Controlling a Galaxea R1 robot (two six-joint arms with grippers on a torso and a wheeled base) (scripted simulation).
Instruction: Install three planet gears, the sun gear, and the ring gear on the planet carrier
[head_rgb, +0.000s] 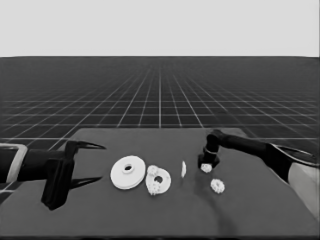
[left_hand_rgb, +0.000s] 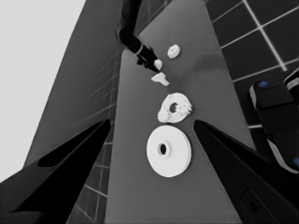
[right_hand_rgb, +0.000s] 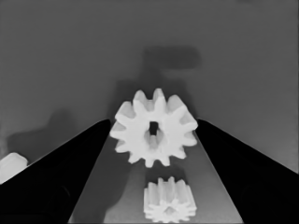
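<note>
- The smaller round part (head_rgb: 158, 181) lay flat on the bench (head_rgb: 150, 215) near its middle, with two gears (head_rgb: 152, 171) showing on it at its rim, as the left wrist view (left_hand_rgb: 174, 108) also showed.
- The larger round part (head_rgb: 128, 172) lay flat just to its left, touching or nearly touching it; from the left wrist view (left_hand_rgb: 168, 150) a narrow gap seemed to part them.
- A thin white piece (head_rgb: 183, 169) stood on edge to the right of the smaller round part, apart from it.
- A third gear (head_rgb: 206, 168) sat between the fingers of the right gripper (head_rgb: 207, 165), right of the thin piece; in the right wrist view (right_hand_rgb: 153, 128) both fingers (right_hand_rgb: 70, 168) touched its toothed rim, so the fingers were grasping it. Whether it rested on the bench or hung just above cannot be told.
- A fourth gear (head_rgb: 217, 186) lay loose on the bench nearer the front edge, just beside the gripped one (right_hand_rgb: 169, 200).
- The left gripper (head_rgb: 85, 162) hovered over the bench's left end, well apart from the parts, its fingers spread and released, holding nothing.
</note>
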